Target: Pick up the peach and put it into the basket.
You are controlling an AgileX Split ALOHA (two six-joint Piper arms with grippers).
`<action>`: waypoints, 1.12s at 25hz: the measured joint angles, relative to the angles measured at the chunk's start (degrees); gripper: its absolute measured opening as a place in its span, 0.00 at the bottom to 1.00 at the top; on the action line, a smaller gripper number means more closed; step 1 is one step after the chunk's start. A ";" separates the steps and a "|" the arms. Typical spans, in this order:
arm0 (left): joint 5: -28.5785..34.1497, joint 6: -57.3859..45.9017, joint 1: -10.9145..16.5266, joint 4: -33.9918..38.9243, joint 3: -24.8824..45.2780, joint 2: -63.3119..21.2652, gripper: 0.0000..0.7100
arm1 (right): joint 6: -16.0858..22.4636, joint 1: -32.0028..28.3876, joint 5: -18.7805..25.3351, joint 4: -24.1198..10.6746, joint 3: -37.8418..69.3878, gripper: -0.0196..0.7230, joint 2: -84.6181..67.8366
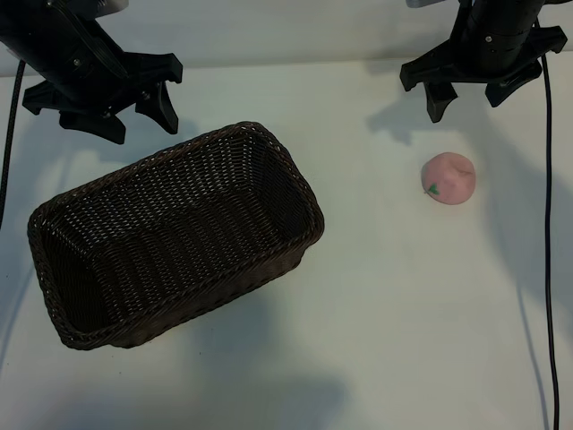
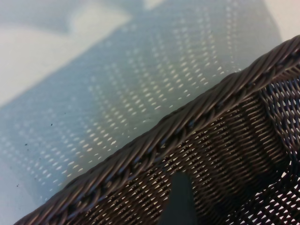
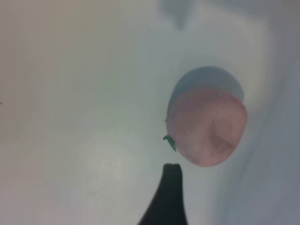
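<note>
The peach is a small pale-pink ball with a green leaf mark, lying on the white table at the right. My right gripper hangs open just behind it, not touching it. In the right wrist view the peach lies close beyond one dark fingertip, with nothing between the fingers. The dark brown wicker basket sits slanted at the left centre and looks empty. Open too, my left gripper hovers over the basket's far rim. The left wrist view shows the braided rim and one fingertip over the weave.
The table top is plain white. Black cables run down the right edge and another at the far left. Open table lies between basket and peach.
</note>
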 joint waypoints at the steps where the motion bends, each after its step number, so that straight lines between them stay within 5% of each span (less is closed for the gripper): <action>1: 0.00 0.00 0.00 0.00 0.00 0.00 0.83 | 0.00 0.00 0.04 0.00 0.00 0.89 0.00; 28: -0.15 0.00 0.00 0.00 0.00 0.00 0.83 | 0.75 0.00 0.04 0.00 0.00 0.83 0.00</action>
